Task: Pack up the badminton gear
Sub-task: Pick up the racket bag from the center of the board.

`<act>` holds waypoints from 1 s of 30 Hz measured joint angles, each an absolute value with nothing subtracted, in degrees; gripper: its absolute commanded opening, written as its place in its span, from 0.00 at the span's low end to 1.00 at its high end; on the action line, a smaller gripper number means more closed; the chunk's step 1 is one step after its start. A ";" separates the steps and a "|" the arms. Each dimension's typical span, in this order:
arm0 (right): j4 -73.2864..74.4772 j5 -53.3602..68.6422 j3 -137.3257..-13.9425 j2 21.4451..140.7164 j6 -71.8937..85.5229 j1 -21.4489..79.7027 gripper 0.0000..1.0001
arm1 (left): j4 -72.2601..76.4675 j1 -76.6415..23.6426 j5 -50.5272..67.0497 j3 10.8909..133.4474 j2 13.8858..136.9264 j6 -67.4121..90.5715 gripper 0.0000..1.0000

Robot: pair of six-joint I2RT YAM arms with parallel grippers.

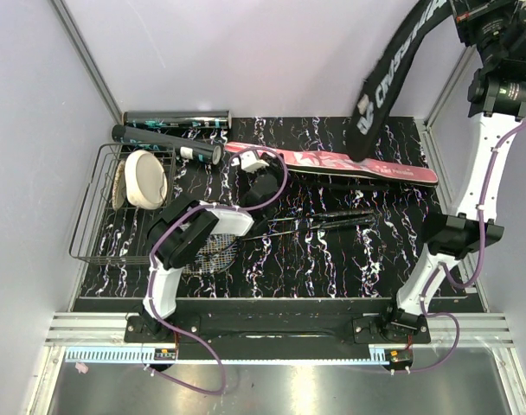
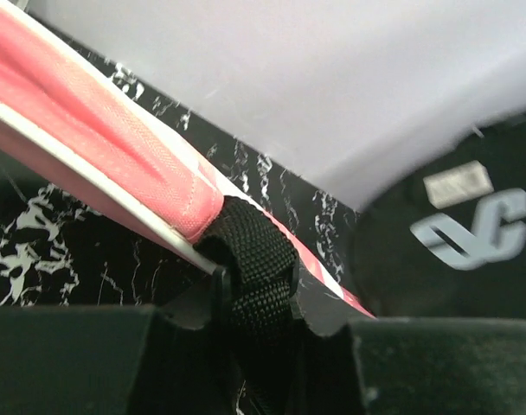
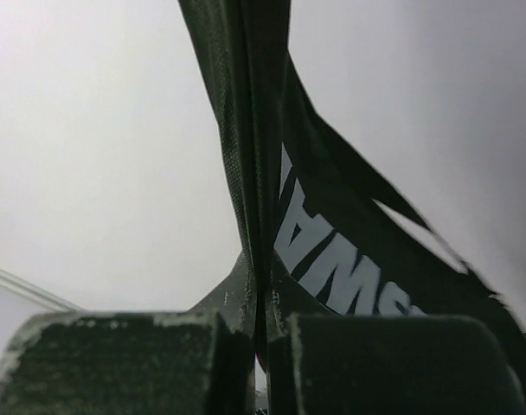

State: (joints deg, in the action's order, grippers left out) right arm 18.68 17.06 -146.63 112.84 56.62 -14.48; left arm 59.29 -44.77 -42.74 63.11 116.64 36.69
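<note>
The pink racket case (image 1: 332,164) is tipped up on its edge across the back of the table. My left gripper (image 1: 253,169) is at its left end, shut on the black webbing loop (image 2: 259,259) sewn to the case (image 2: 99,130). High at the right, my right gripper (image 1: 458,13) is shut on an edge of the black "CROSSWAY" bag (image 1: 393,69), which hangs down to the case. In the right wrist view the bag's fabric (image 3: 332,251) runs between the closed fingers. Racket shafts (image 1: 332,220) lie mid-table, with a strung head (image 1: 213,252) partly under my left arm. Two dark tubes (image 1: 172,130) lie at the back left.
A black wire basket (image 1: 94,216) stands at the left edge with a cream round disc (image 1: 146,177) in it. Grey walls close the left, back and right sides. The bag's lower end (image 2: 471,233) rests just beyond the case in the left wrist view.
</note>
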 measured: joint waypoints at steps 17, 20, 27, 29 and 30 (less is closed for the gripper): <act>14.63 29.23 -154.71 115.61 63.81 -8.21 0.00 | -1.37 -35.99 -18.76 66.81 96.66 44.38 0.92; 10.94 31.57 -154.71 116.29 68.25 -5.65 0.00 | 1.06 -32.03 -9.41 60.16 82.28 41.85 0.95; -0.03 37.56 -121.03 101.30 70.78 -5.72 0.00 | 6.04 -27.38 8.27 58.02 66.78 35.16 0.91; -2.59 37.71 -107.85 95.92 70.08 -6.31 0.00 | 5.89 -27.70 12.64 60.16 69.25 34.04 0.90; -3.64 37.69 -101.56 93.71 69.32 -6.61 0.00 | 5.65 -27.94 14.41 60.71 70.72 33.61 0.89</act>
